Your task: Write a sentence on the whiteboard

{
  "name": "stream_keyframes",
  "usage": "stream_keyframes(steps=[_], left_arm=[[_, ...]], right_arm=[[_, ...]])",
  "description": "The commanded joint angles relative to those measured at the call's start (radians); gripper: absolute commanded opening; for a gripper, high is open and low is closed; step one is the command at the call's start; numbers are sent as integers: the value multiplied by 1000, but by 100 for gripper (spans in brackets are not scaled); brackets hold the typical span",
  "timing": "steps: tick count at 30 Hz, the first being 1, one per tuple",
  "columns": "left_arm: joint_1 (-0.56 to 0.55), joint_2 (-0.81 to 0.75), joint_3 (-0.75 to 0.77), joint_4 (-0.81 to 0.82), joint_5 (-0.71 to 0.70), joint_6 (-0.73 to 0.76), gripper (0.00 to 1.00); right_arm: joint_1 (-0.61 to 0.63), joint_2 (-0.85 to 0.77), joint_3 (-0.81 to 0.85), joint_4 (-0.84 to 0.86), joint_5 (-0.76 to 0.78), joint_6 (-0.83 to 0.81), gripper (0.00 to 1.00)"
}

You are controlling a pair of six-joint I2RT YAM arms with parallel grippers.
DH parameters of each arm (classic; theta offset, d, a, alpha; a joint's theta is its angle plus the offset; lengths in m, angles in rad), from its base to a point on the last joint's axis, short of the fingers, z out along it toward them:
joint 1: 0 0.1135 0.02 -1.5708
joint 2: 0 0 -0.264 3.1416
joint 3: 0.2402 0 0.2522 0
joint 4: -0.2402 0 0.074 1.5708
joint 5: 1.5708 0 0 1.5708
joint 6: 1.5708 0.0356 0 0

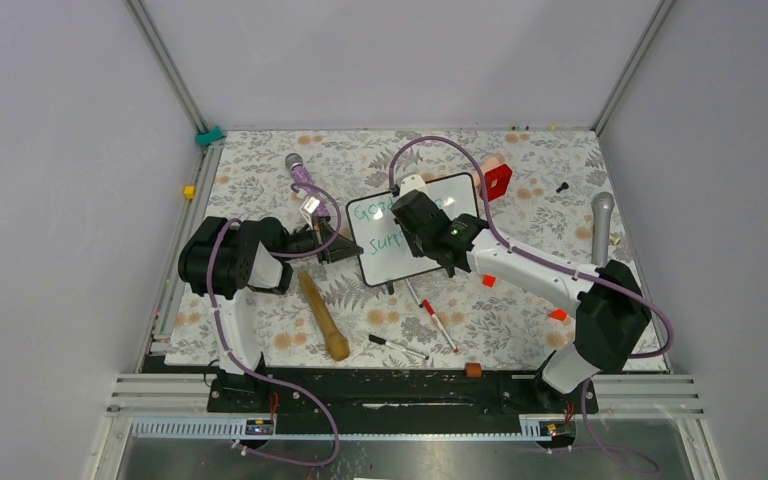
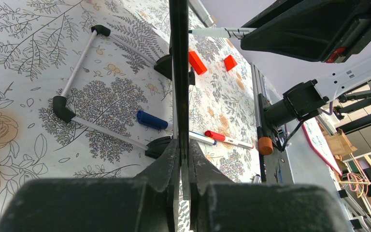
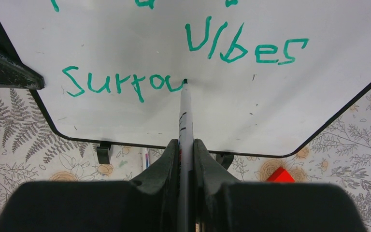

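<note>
The whiteboard [image 1: 385,262] stands tilted at the table's middle. In the left wrist view it shows edge-on as a black frame [image 2: 178,72]. My left gripper [image 1: 345,245] [image 2: 180,145] is shut on its left edge. My right gripper [image 1: 425,225] [image 3: 186,145] is shut on a white marker [image 3: 185,116]. The marker's tip touches the board [image 3: 125,29] at the end of the lower line. The sentence is green writing [image 1: 370,212]. The right wrist view shows "Vibes" [image 3: 246,46] above and "Surrou" [image 3: 121,83] below. The first word is mostly cut off or hidden.
A gold microphone lies near the front left. A black marker [image 1: 397,346] and a red-capped marker [image 1: 441,322] lie in front of the board. A red block [image 1: 497,180], a grey microphone [image 1: 601,225] and a purple microphone [image 1: 300,172] lie behind and beside the board.
</note>
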Motion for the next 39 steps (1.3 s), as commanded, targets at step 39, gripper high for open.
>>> stream_keyframes(steps=[39], left_arm=[[-5,26,10,10,4,39,3]], right_arm=[[-34,-145,-82,47,55,-26,0]])
